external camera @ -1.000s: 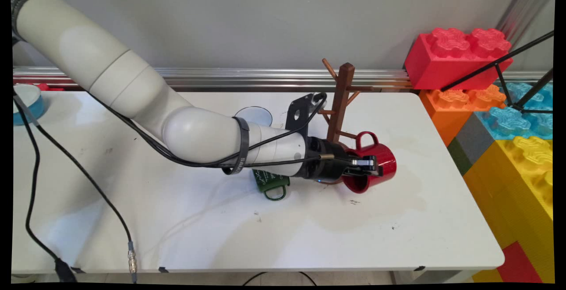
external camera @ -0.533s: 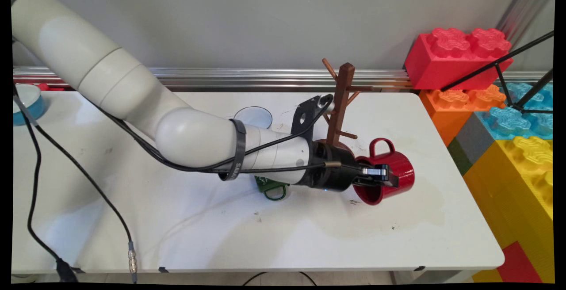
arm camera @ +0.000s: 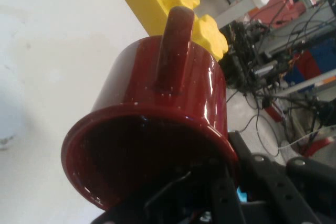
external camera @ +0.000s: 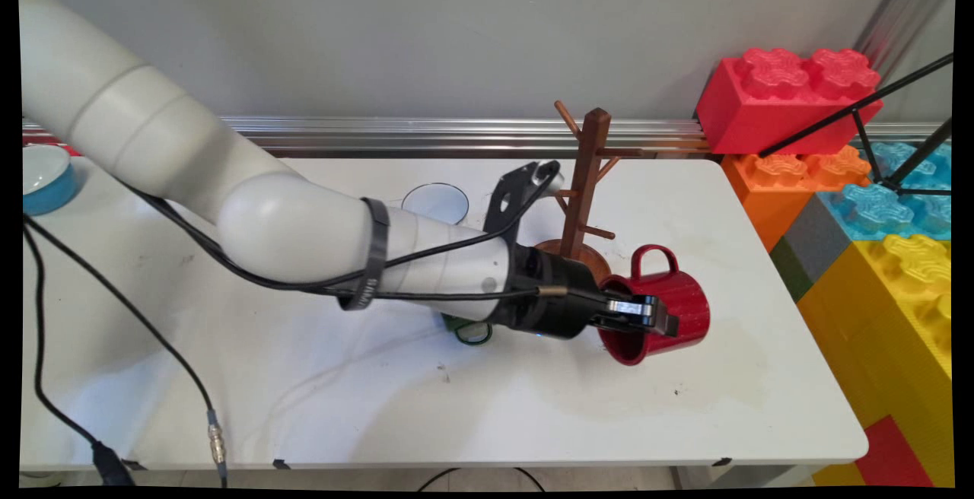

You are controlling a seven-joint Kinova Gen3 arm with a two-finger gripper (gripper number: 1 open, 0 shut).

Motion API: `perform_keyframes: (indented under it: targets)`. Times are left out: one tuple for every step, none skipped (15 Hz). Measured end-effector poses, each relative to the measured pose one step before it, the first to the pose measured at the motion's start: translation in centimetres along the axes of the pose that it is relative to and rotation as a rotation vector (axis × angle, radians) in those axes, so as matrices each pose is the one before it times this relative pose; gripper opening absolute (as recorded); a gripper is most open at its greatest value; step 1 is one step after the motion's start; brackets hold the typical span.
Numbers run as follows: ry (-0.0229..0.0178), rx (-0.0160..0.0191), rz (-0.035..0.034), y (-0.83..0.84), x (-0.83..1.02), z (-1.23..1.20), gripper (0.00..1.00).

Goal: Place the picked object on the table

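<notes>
The hand view, nearest the work, shows the red mug point(arm camera: 157, 129) filling the picture, its open mouth turned toward the camera and its handle on the upper side. One black finger point(arm camera: 220, 192) reaches inside the mouth; the other lies outside the wall, so the jaws are pinching the mug's rim and wall between them.

In the main view the gripper point(external camera: 643, 315) holds the red mug point(external camera: 670, 305) tipped on its side, mouth toward the arm, handle pointing up. The mug is over the right part of the white table point(external camera: 456, 408); it does not touch the surface.

Just behind the gripper's wrist, a green mug point(external camera: 468, 329) lies on the table, mostly hidden by the arm.

Further back stands a brown wooden mug tree point(external camera: 586, 179) with pegs, its round base point(external camera: 571, 252) just beside the held mug but apart from it. Left of the tree is a white mug point(external camera: 435, 201).

At the table's far left edge is a blue bowl point(external camera: 42, 176) with a white inside.

Beyond the table's right end, large toy bricks are stacked: a red brick point(external camera: 784, 96) on top, an orange brick point(external camera: 791, 179), a blue brick point(external camera: 905, 195) and a yellow brick point(external camera: 905, 293).
</notes>
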Motion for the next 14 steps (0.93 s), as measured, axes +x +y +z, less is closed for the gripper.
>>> perform_keyframes:
  targets:
    - [-0.00524, 0.00169, 0.01013, 0.112, 0.056, -0.405, 0.00]
    - [-0.00698, 0.00203, 0.01404, 0.162, 0.090, -0.599, 0.00]
    - [-0.00858, 0.00238, 0.01839, 0.173, 0.128, -0.708, 0.00]
    - [-0.00755, 0.00087, 0.02071, 0.197, 0.209, -0.724, 0.00]
    - [-0.00598, 0.00029, 0.01683, 0.152, 0.192, -0.582, 0.00]
    - [-0.00710, -0.00069, 0.01982, 0.194, 0.196, -0.686, 0.00]
    - [-0.00730, -0.00189, 0.01996, 0.195, 0.183, -0.657, 0.00]
    - [-0.00742, -0.00266, 0.01747, 0.169, 0.123, -0.571, 0.00]
    - [-0.00490, -0.00210, 0.01276, 0.128, 0.088, -0.371, 0.00]
    - [-0.00745, -0.00309, 0.01940, 0.181, 0.109, -0.567, 0.00]
    - [-0.00928, -0.00233, 0.02346, 0.187, 0.152, -0.683, 0.00]
    - [-0.01020, -0.00037, 0.02588, 0.197, 0.184, -0.675, 0.00]
    - [-0.00745, 0.00035, 0.02179, 0.155, 0.192, -0.556, 0.00]
    - [-0.00623, 0.00061, 0.01515, 0.101, 0.117, -0.358, 0.00]
